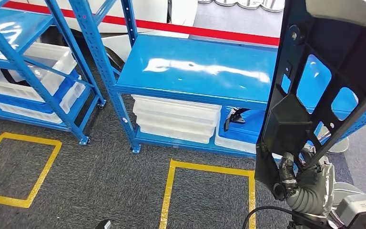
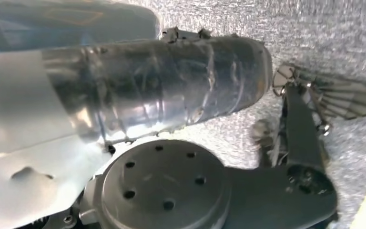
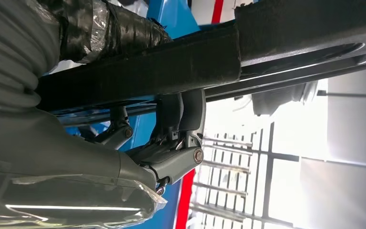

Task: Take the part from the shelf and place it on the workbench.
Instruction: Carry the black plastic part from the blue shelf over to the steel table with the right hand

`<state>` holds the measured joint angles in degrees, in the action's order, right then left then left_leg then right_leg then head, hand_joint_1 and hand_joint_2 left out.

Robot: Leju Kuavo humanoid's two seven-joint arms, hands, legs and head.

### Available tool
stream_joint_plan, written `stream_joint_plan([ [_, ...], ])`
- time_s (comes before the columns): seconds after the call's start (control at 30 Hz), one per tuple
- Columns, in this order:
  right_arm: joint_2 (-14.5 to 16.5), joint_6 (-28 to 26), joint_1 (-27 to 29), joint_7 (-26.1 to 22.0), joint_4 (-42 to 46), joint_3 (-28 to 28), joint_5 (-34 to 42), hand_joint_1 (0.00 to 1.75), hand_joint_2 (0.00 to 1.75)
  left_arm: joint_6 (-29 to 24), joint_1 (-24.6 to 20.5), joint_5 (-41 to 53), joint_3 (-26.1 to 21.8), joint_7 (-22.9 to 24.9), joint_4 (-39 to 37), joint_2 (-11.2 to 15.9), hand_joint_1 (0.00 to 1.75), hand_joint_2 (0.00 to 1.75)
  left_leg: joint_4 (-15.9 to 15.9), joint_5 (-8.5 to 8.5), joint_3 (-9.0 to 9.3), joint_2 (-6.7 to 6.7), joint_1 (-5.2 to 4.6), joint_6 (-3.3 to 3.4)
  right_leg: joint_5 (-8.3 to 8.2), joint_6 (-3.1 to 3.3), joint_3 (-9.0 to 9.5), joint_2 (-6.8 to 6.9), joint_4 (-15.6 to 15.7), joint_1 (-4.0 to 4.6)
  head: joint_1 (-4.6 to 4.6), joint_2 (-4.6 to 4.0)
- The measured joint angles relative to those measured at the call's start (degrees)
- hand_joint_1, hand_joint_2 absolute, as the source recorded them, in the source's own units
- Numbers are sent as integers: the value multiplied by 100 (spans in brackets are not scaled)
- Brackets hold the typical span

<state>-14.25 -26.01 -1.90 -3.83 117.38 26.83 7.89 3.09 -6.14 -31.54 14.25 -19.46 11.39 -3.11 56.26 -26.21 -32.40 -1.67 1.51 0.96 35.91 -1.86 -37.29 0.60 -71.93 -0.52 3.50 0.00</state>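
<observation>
The part (image 1: 324,71) is a large black plastic panel with several cut-out windows. It stands upright at the right of the head view, reaching past the top edge. My right hand (image 1: 298,183) grips its lower end from below. In the right wrist view the fingers (image 3: 176,157) wrap a black bar of the part (image 3: 209,57). The blue shelf top (image 1: 195,67) lies ahead and left of the part, bare and glossy. My left hand (image 2: 162,86) appears as a tape-wrapped grey shape over the grey floor; its fingers are visible.
A blue shelf (image 1: 24,71) with white bins (image 1: 47,62) stands at the left. More white bins (image 1: 176,119) are stacked on the lower level of the shelf ahead. Yellow tape squares (image 1: 209,191) mark the grey carpet. A red band (image 1: 171,27) runs behind the shelf.
</observation>
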Motion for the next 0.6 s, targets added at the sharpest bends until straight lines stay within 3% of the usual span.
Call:
stream_joint_plan([
  [0.03, 0, 0, 1, 0, -5, 1, 0, 175, 175, -1, 3, 0, 0, 1, 0, -12, 0, 0, 1, 17, -16, -81, 2, -11, -41, 1, -9, -8, -43, -9, 1, 0],
  [0.07, 0, 0, 0, 0, -10, 1, 0, 175, 175, -1, 7, 0, 0, 1, 0, -20, 0, 0, 1, 33, -25, -165, 6, -27, -187, 14, 95, -25, 151, -13, 1, 0],
  [0.1, 0, 0, -2, 0, -13, 1, 0, 175, 175, -1, 9, 0, 0, 1, 0, -23, 0, 0, 1, 48, -30, -249, 12, -46, -402, 38, 291, -87, 537, -15, 0, 0],
  [0.17, -1, 0, -7, -1, -14, 1, -1, 175, 175, 1, 3, 0, 0, 0, 0, -24, 0, 0, 4, 84, -58, -398, 29, -101, -720, 103, 687, -377, 1354, -22, 2, 0],
  [0.23, -2, 0, -10, -1, -15, 1, -1, 175, 175, 2, -3, 0, 0, 2, 0, -24, 0, 0, -6, 137, -122, -530, 58, -185, -790, 150, 818, -556, 1680, -11, 3, 0],
  [0.3, 0, 1, -16, -1, -16, 2, 0, 175, 175, 1, 16, 0, 0, 3, -1, -24, 0, 0, -44, 196, -173, -646, 85, -284, -840, 208, 810, -438, 1735, -5, 5, 0],
  [0.37, 4, 2, -26, -3, -17, 5, 1, 175, 175, -1, 38, 0, 0, 1, -2, -16, 0, 0, 86, 81, -263, -442, 59, -334, -925, 295, 827, -276, 1845, -19, 32, 0],
  [0.43, 7, 2, -26, -5, -19, 8, 5, 175, 175, -1, 36, 0, 1, -1, -2, 11, 0, 0, 687, -316, -519, -62, 23, -342, -978, 351, 822, -109, 1905, 0, 73, 0],
  [0.5, 7, 6, -13, -7, -22, 11, 13, 175, 175, -1, 27, 0, 2, -2, -2, 50, 0, 0, 1408, -668, -786, 82, 20, -353, -991, 368, 784, 68, 1892, 33, 91, 0],
  [0.53, 7, 9, -7, -7, -24, 13, 15, 175, 175, -1, 27, 0, 2, -2, -2, 68, 0, 0, 1547, -706, -799, 98, 20, -355, -991, 369, 768, 150, 1882, 45, 92, 0],
  [0.57, 7, 11, -5, -7, -25, 15, 17, 175, 175, -1, 33, 0, 2, -2, -2, 83, 0, 0, 1446, -636, -685, 115, 16, -351, -992, 369, 758, 231, 1873, 53, 91, 0],
  [0.6, 7, 13, -6, -7, -25, 16, 19, 175, 175, -2, 37, 0, 2, -2, -2, 93, 0, 0, 1128, -492, -456, 161, 8, -337, -990, 367, 755, 303, 1861, 59, 92, 0],
])
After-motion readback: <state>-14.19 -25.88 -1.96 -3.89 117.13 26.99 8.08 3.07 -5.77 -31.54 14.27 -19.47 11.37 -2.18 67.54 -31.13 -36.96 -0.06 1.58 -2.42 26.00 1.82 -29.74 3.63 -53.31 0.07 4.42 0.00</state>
